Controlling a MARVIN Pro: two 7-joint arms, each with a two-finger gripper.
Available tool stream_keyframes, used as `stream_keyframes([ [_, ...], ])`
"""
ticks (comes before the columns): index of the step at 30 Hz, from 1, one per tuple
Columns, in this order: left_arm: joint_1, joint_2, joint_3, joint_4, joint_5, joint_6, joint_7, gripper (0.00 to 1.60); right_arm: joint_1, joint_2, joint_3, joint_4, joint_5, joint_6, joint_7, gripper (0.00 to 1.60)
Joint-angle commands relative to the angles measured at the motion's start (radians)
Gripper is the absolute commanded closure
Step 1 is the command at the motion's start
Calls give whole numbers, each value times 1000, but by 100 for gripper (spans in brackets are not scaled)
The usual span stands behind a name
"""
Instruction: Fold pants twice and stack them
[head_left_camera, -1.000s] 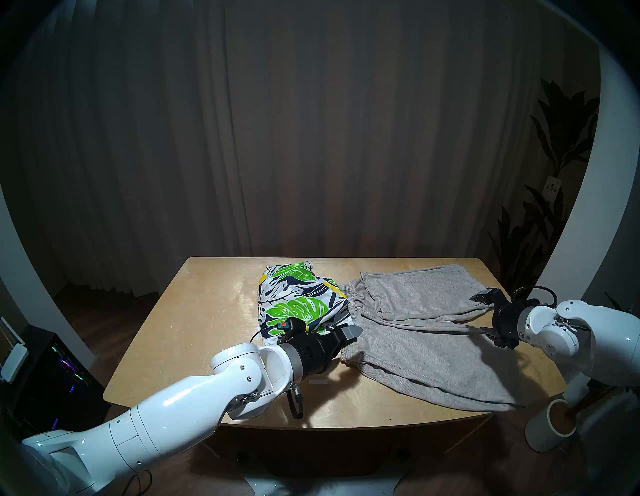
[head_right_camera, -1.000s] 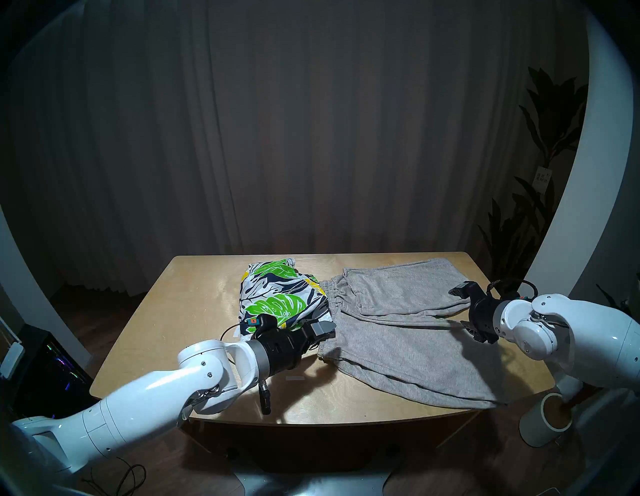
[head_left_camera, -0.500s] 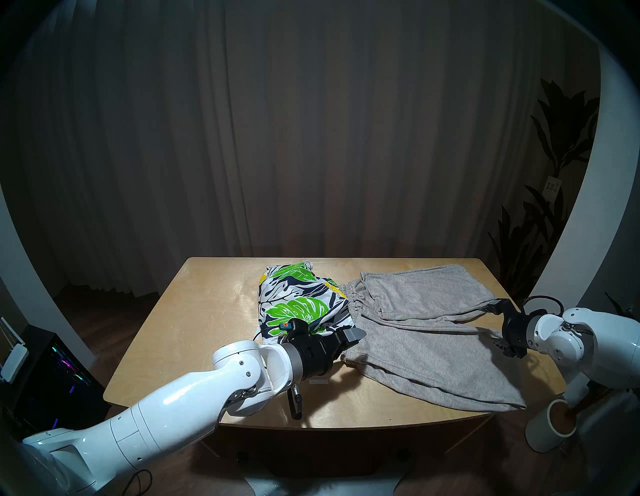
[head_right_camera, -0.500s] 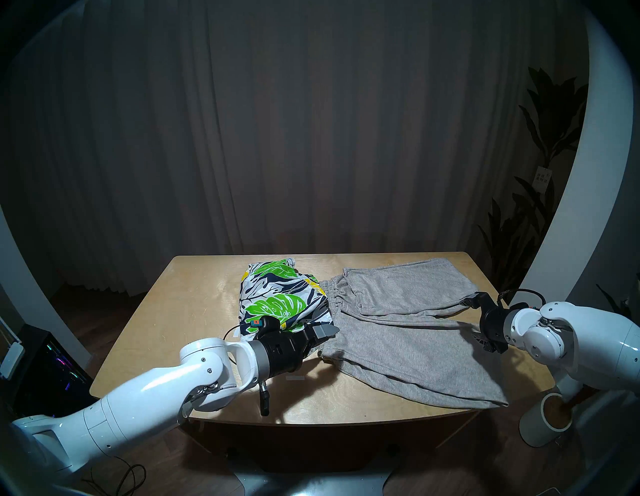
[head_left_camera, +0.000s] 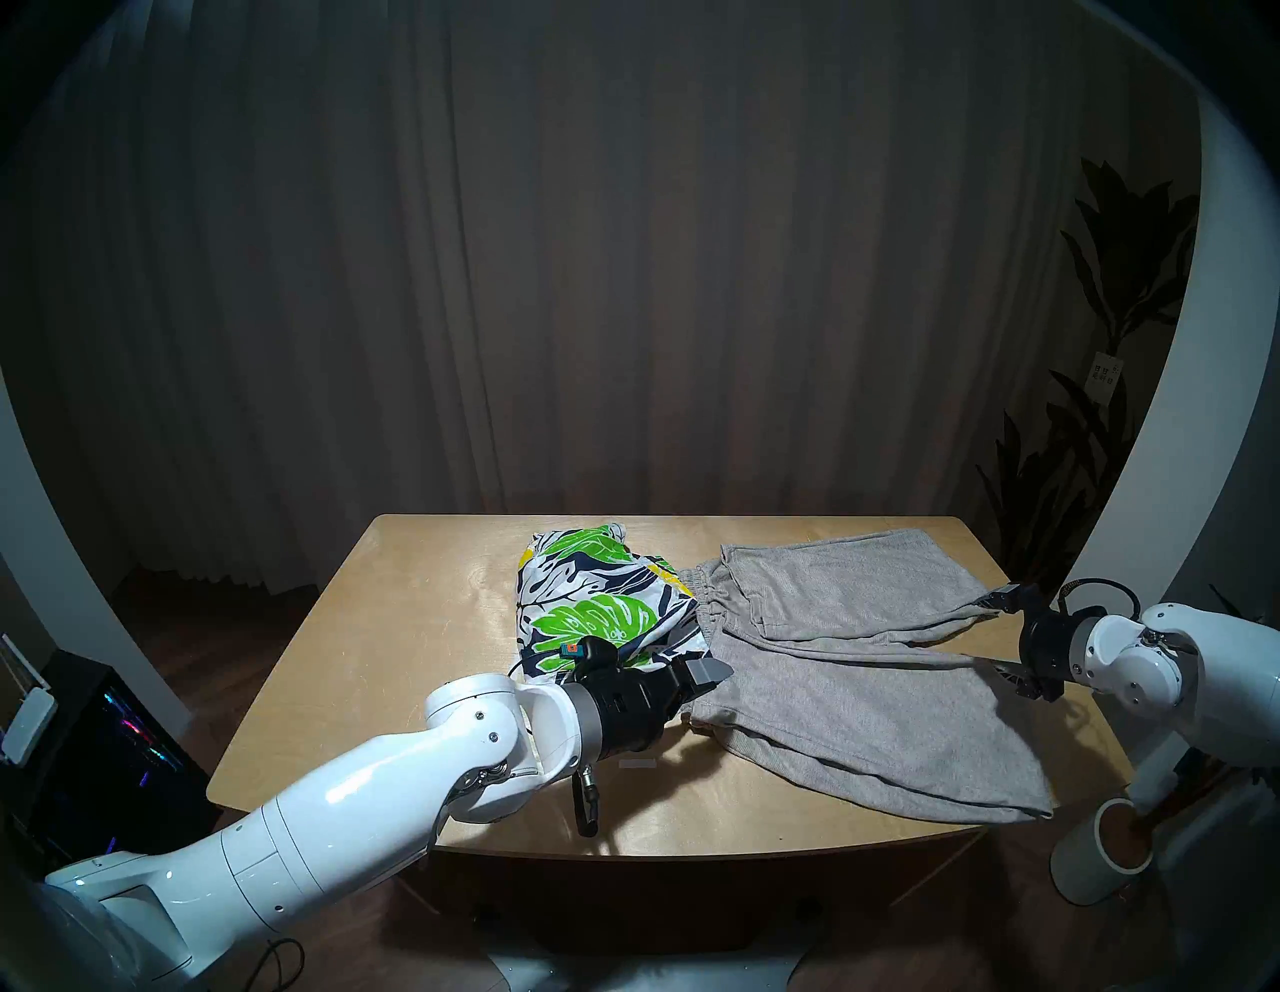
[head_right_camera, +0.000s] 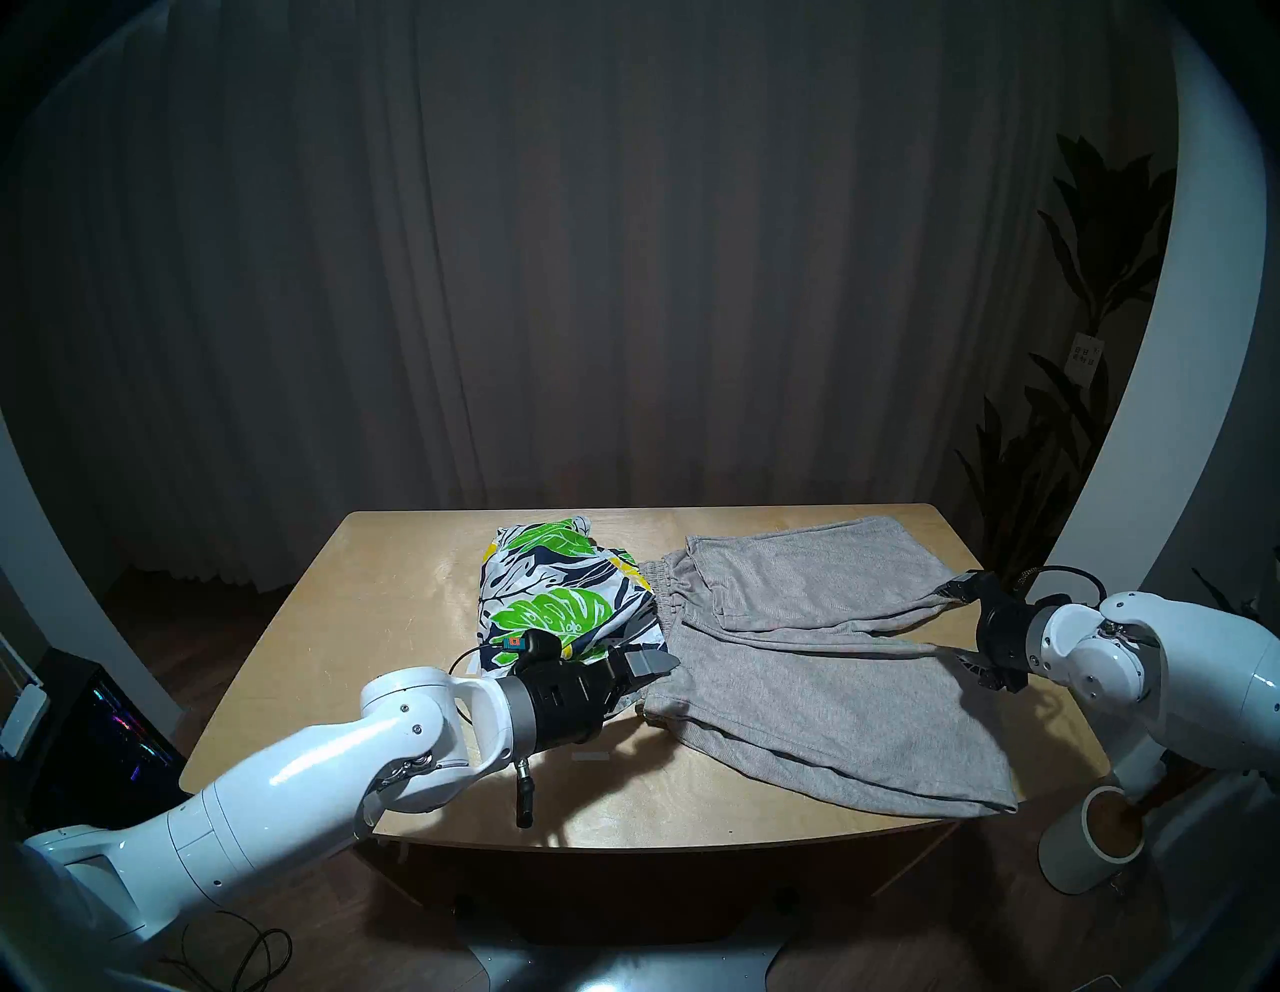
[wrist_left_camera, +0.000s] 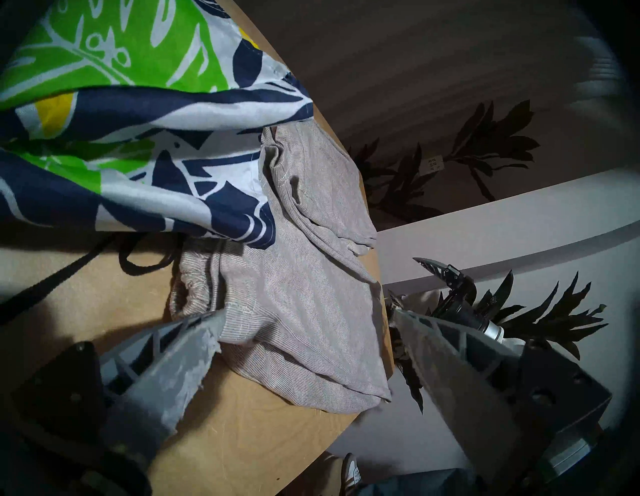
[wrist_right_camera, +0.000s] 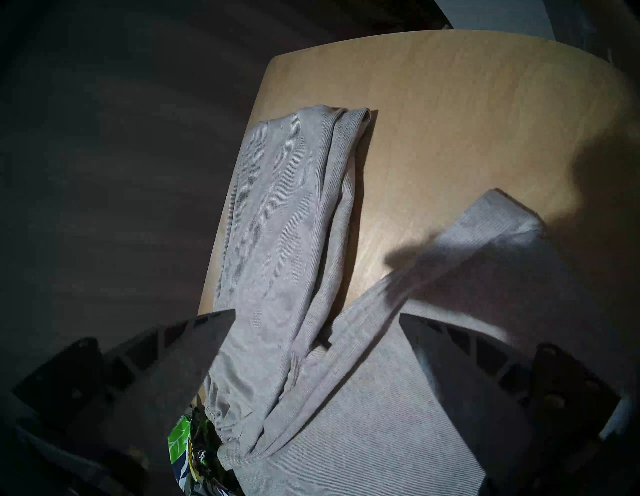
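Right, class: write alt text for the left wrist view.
An open robot hand hovers over the waistband end of grey shorts spread on a wooden table. Leaf-print shorts lie bunched above them.

A light wooden surface (head_left_camera: 388, 665) with rounded corners occupies the lower centre of the head views, in front of a dark pleated curtain (head_left_camera: 623, 277) that fills the upper frame. A dark leafy plant (head_left_camera: 1101, 291) carrying a small white tag (head_left_camera: 1104, 375) stands at the right edge. A white cylindrical pot (head_left_camera: 1087, 866) sits on the floor at lower right, and a black computer case (head_left_camera: 104, 755) with coloured lights stands at lower left.
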Motion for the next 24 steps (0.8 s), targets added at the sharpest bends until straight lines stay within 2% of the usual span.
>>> stream_keyframes([
  [1,-13,-2,-4,-1,-5,15,-12,0,-12,9,12,16,15,40,21,0],
  [24,-14,-2,-3,29,-31,79,-9,0,-54,9,24,114,60,168,59,0],
])
